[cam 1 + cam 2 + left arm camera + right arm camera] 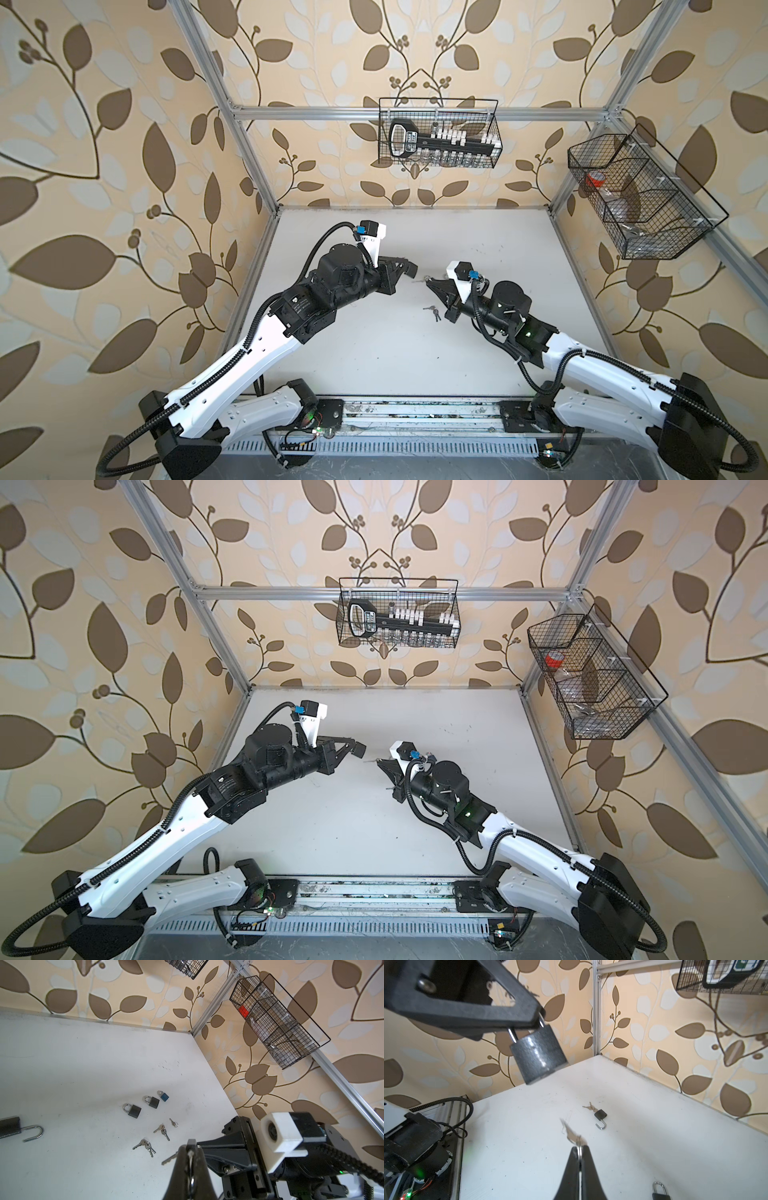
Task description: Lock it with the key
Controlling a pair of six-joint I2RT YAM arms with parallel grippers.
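Left end effector grasps the padlock (by its shackle) — right end effector pinches the key.

Both arms reach in from the near edge, elbows bent, forearms angled toward the middle. Left gripper held clear of the surface, jaws pinched closed. Right gripper likewise closed, its tip facing the left gripper, near but apart.
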